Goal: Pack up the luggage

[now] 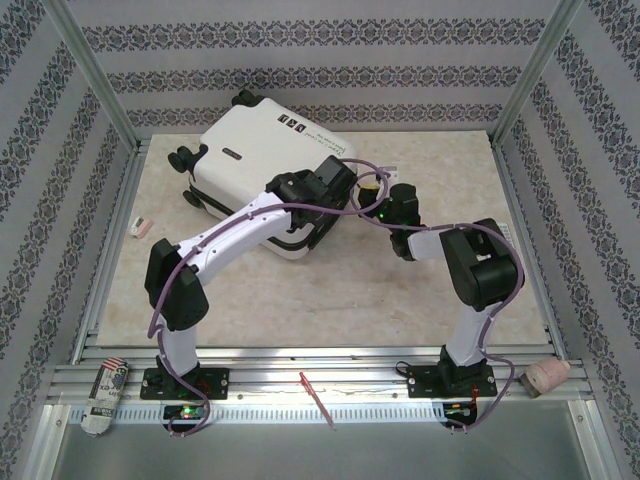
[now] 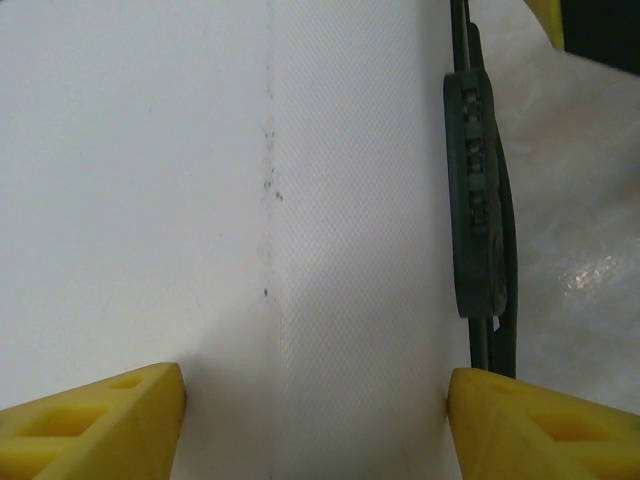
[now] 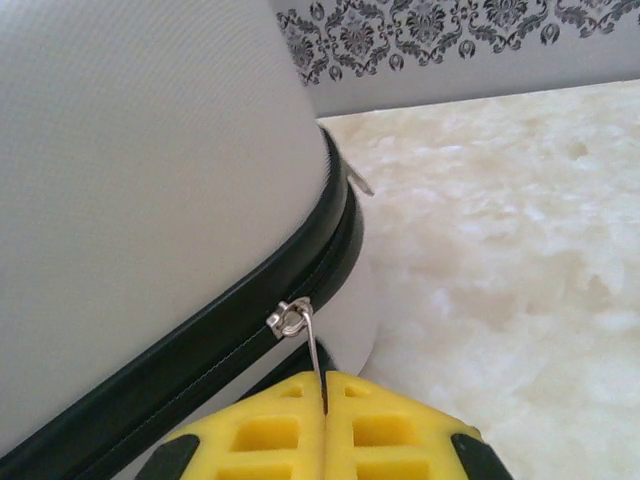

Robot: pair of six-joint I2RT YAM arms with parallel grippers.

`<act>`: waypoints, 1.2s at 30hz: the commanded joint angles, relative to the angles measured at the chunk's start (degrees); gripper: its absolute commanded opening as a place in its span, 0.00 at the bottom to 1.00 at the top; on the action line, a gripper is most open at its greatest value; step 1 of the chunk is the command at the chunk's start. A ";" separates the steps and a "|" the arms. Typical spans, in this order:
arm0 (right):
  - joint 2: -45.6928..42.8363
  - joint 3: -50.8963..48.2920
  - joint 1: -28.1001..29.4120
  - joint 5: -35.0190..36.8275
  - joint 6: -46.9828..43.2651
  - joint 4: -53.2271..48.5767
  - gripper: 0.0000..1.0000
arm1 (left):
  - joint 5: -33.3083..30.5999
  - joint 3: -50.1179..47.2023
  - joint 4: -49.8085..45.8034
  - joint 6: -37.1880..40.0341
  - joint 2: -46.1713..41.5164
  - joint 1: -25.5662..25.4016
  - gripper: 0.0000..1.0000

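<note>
Top external, luggage: the luggage (image 1: pixel 262 165) is lying flat on the far left part of the table (image 1: pixel 420 300), white shell up, lid down, wheels pointing to the far left.
Top external, arms: both arms are reaching to the case's near right corner, the left gripper (image 1: pixel 335 180) sitting over the shell and the right gripper (image 1: pixel 375 197) just beside its edge.
Left wrist, jaws: the left gripper (image 2: pixel 315 390) is holding its yellow fingers (image 2: pixel 110 420) spread wide, with nothing between them but the bare white shell (image 2: pixel 150 200); whether they are pressing on it I cannot tell.
Left wrist, edge: a black ridged strip (image 2: pixel 478 200) is running along the shell's right side, with the table showing beyond it.
Right wrist, jaws: the right gripper (image 3: pixel 325 400) is pressing its fingers together and pinching the thin metal zipper pull (image 3: pixel 312 350).
Right wrist, zip: the pull is hanging from its slider (image 3: pixel 290 318) on the black zipper band (image 3: pixel 230 335), which is curving round the case's corner.
Progress, done: judging by the lowered lid, the filling and folding shut are looking finished.
Progress, left: the zipping is looking underway; how much of the band is closed I cannot tell, so running the slider round the rest is likely what is remaining.
</note>
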 commanded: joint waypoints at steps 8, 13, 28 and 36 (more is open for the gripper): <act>-3.77 -1.53 -2.94 1.45 -2.34 0.87 0.00 | 2.74 -9.62 0.21 -2.33 -5.26 1.17 0.67; -9.65 -8.52 -1.59 1.48 -2.54 0.82 0.00 | 3.62 -17.46 0.34 -7.50 -10.88 1.16 0.65; -25.22 -20.14 13.50 11.65 -4.03 -9.18 0.00 | -0.25 -37.10 -4.09 -25.43 -29.37 5.83 0.66; -14.13 -8.74 4.01 15.19 -5.09 -7.51 0.00 | 0.03 -39.38 -3.93 -25.51 -29.97 7.80 0.65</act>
